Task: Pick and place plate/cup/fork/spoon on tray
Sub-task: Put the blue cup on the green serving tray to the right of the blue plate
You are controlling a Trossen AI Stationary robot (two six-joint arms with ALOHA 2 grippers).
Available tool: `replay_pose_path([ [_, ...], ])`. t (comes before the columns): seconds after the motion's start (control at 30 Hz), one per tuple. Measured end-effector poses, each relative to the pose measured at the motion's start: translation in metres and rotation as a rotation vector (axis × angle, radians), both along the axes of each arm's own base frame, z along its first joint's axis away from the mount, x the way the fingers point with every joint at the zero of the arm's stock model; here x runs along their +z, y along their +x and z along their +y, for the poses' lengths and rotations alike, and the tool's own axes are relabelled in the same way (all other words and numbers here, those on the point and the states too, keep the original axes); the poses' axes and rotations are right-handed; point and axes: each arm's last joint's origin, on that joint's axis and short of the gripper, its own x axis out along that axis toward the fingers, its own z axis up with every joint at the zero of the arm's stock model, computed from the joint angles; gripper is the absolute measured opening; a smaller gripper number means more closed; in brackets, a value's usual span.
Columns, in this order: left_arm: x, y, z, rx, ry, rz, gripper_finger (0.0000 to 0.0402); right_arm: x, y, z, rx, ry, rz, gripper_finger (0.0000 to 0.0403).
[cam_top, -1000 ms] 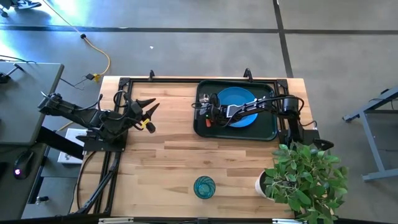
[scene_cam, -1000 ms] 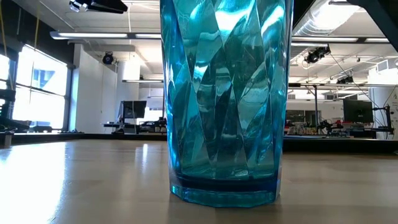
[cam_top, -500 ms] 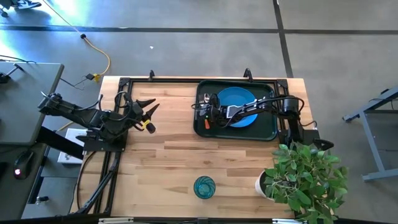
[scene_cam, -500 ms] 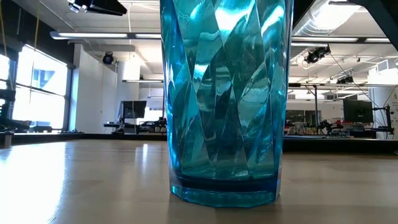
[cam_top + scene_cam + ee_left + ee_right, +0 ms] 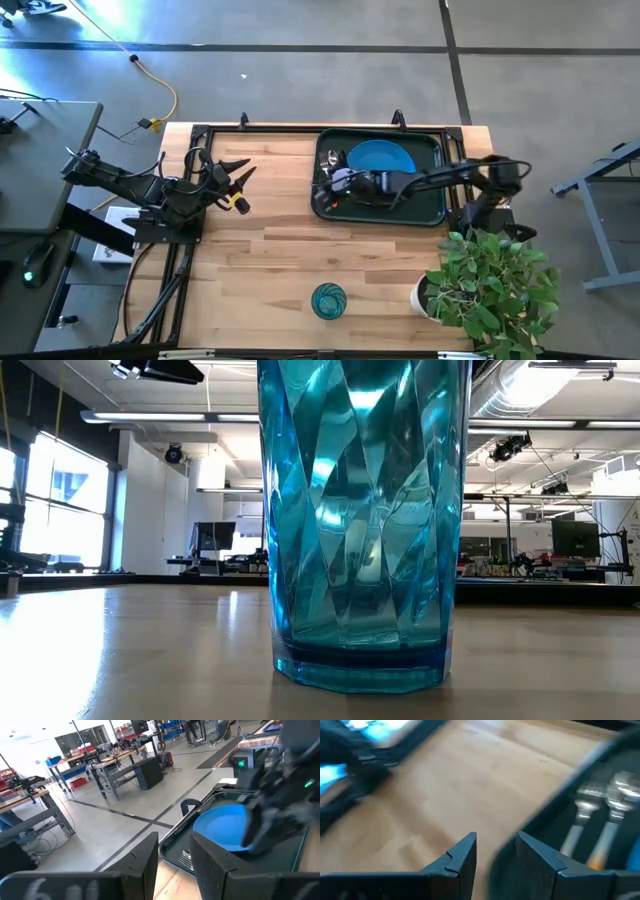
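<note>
The blue plate lies in the dark tray at the table's far right. The fork and spoon lie side by side in the tray's left part, their silver ends toward the far rim; which is which I cannot tell. The teal cup stands upright on the table near its front edge and fills the low view. My right gripper is open and empty above the tray's left near part. My left gripper waits open at the table's left.
A leafy plant in a white pot stands at the front right corner, close to the right arm's base. Bare wooden table lies between the tray, the cup and the left arm.
My right arm has drawn partly off the plate toward the tray's near side, its elbow swinging toward the table's right edge. The plate, before partly under the arm, now shows all but its near edge. The right wrist view is blurred by motion.
</note>
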Motion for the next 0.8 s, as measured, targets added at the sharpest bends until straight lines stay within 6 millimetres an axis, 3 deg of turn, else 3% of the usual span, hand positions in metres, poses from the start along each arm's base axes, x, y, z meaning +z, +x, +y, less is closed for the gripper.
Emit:
replay_pose_path([
  [0.13, 0.002, -0.001, 0.0, -0.003, 0.017, 0.007, 0.0103, 0.024, -0.012, 0.015, 0.132, 0.032, -0.026, 0.0131],
  [0.33, 0.004, -0.003, 0.001, -0.002, 0.014, -0.009, 0.0103, 0.038, -0.023, 0.039, 0.252, 0.011, -0.02, 0.013],
  [0.67, 0.006, -0.003, 0.001, -0.022, 0.03, -0.006, 0.0103, 0.071, -0.018, 0.078, 0.573, 0.069, -0.046, 0.0131],
  [0.8, 0.005, -0.002, 0.0, -0.051, 0.031, 0.003, 0.0103, 0.091, -0.019, 0.091, 0.605, 0.064, -0.051, 0.014],
])
